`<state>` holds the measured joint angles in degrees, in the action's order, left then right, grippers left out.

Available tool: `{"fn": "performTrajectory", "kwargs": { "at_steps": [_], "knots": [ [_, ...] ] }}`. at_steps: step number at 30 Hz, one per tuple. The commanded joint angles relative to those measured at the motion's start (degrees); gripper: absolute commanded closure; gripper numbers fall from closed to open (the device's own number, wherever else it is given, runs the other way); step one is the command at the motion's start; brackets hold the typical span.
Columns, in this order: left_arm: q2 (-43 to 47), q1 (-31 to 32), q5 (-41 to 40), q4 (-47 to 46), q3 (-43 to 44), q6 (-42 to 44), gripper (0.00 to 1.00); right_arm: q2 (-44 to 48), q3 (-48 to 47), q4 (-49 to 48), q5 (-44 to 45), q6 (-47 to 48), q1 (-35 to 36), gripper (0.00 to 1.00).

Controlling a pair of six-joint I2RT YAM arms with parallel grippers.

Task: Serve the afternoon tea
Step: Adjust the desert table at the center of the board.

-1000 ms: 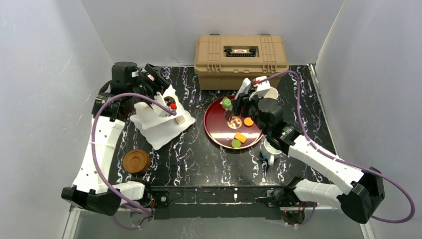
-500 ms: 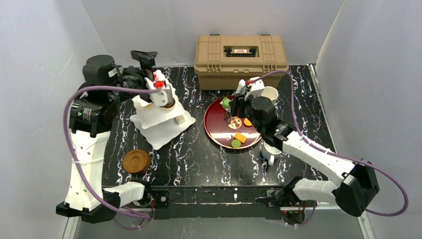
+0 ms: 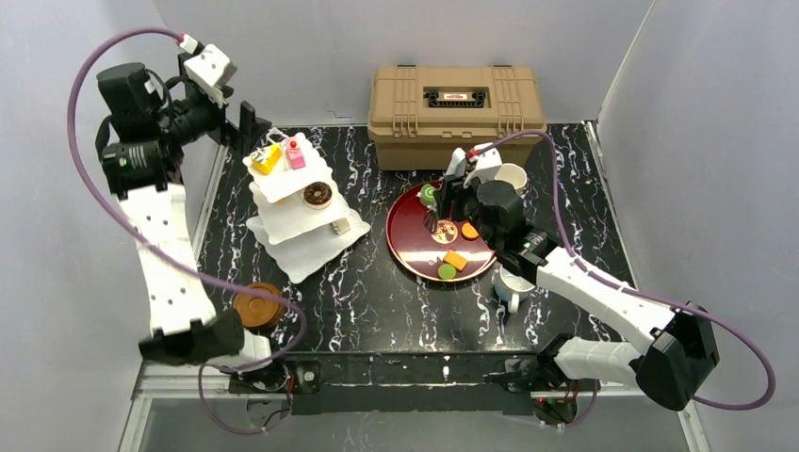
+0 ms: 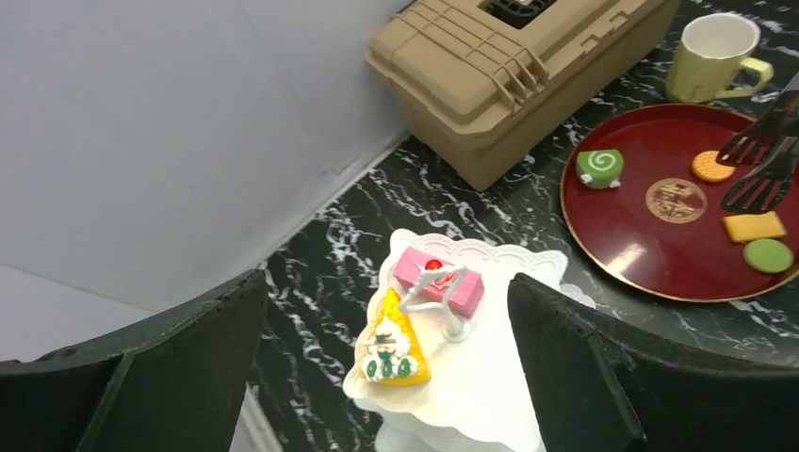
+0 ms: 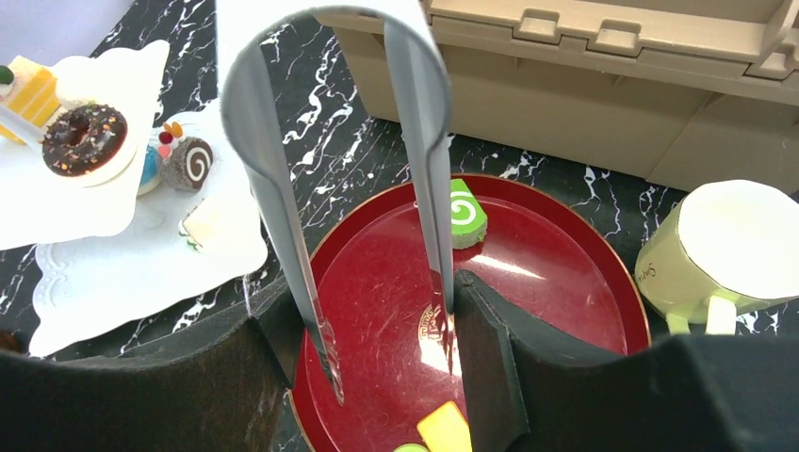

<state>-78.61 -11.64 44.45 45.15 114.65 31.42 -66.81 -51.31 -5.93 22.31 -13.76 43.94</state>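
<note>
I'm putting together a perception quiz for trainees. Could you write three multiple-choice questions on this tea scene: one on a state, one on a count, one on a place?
1. The left gripper is:
A. open, holding nothing
B. shut on something
C. out of every view

2. How many pastries sit on the top tier of the white stand?
A. one
B. two
C. four

3. The green roll lies:
A. on the stand
B. in the left gripper
C. on the dark red tray

Answers:
1. A: it gapes wide above the stand with nothing in it.
2. B: a pink cake and a yellow cake slice.
3. C: it rests just inside the tray's rim.
</note>
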Motion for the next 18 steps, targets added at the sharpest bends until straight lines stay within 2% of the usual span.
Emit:
{"fn": "performTrajectory", "kwargs": {
  "at_steps": [1, 6, 10, 18],
  "knots": [
    [-5.89, -4.3, 16.84, 5.32, 4.4, -0.18, 0.04, 2.46, -4.03, -1.46, -0.23, -0.47, -0.2, 0.36],
    [-12.02, -5.66, 23.4, 9.76, 8.07, 2.92, 0.05, 3.01, -4.81, -0.72, -0.84, -0.99, -0.17, 0.36],
    [-14.41, -5.71, 26.16, 10.26, 6.73, 3.97, 0.07, 3.56, -5.47, 0.13, -0.86, -1.11, -0.17, 0.36],
    [-16.13, -5.77, 26.97, 17.16, 4.54, 12.16, 0.21, 3.37, -6.31, 0.53, -1.7, -1.18, -0.17, 0.36]
  ]
}}
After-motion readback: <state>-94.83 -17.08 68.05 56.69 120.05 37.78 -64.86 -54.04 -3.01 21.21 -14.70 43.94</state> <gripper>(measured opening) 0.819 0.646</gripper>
